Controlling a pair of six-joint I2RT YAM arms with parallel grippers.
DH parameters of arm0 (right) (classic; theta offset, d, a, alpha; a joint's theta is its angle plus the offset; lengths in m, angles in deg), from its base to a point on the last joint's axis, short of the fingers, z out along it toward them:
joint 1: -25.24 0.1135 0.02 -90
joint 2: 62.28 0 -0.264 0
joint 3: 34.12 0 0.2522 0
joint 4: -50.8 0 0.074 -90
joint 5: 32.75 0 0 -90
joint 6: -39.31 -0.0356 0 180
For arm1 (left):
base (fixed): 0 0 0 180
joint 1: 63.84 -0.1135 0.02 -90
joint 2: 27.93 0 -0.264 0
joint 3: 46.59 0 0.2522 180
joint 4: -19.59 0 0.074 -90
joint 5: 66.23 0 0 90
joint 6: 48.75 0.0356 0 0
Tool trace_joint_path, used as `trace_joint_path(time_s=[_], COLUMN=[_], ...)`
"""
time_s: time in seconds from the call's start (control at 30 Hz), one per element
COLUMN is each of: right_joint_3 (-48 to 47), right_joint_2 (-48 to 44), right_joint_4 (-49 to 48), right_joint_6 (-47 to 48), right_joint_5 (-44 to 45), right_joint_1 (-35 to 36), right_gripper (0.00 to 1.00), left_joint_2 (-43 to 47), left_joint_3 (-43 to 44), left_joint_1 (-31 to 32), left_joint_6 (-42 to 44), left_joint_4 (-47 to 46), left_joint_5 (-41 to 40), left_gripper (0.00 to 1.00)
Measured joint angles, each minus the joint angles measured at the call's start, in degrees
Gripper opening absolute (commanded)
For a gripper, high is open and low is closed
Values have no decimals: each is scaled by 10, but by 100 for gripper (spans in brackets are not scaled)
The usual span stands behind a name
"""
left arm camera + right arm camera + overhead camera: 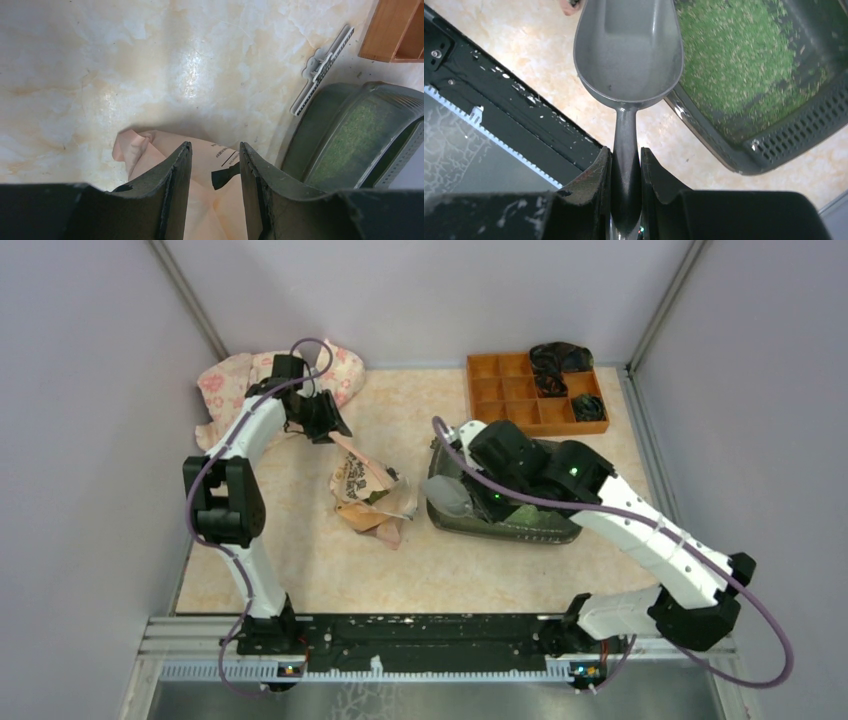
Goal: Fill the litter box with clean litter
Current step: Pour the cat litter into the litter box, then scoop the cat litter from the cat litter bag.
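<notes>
- Grains of the clean litter [734,55] lay inside the litter box [520,530] in a thin green layer. The dark floor showed through in spots.
- The litter looked light, loose and quick to roll. I think pinching it would not work. It wanted a scoop, kept level so nothing slid off.
- The right pincer [625,155] was closed tight on the thin handle of the grey scoop [629,50]. The scoop's bowl was empty. It hung at the left end of the litter box, about over its rim.
- The scoop looked hard and smooth. Its handle might twist in the grip once the bowl got heavy, so a hold near the bowl seemed best.
- The paper bag [365,485] sat to the left of the litter box, a little apart from it. It looked soft and crinkly, and it could easily flop shut.
- The left pincer [215,150] had its fingers part open, both on the same side of the bag's paper. They were not pinching the paper.
- The table [300,560] was hard, flat and shiny, with a creamy marble look. Spilled grains would likely bounce and roll on it.
- An orange tray [490,390] with small boxes stood behind the litter box, near it but not touching. A flowery cloth [225,380] lay far to the left of the litter box, at the back.
- Plain grey walls stood on three sides. The right wall was near the litter box, so there was little room to swing there.
</notes>
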Motion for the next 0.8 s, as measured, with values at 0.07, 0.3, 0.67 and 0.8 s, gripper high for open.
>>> trace_joint_path(time_s=[0.07,0.3,0.67,0.8], right_joint_3=[-19,-54,-97,-142], right_joint_2=[24,64,160,203], right_joint_4=[-5,-15,-29,-21], right_joint_6=[7,33,74,85], right_joint_5=[18,46,30,13], right_joint_1=[37,86,90,90], right_gripper=[0,0,0,0], left_joint_2=[0,0,0,0], left_joint_3=[0,0,-55,-75], left_joint_1=[0,-5,-25,-30], left_joint_6=[0,0,-1,-7], left_joint_4=[0,0,-5,-11], left_joint_5=[-4,-11,-8,-2], left_gripper=[46,46,46,46])
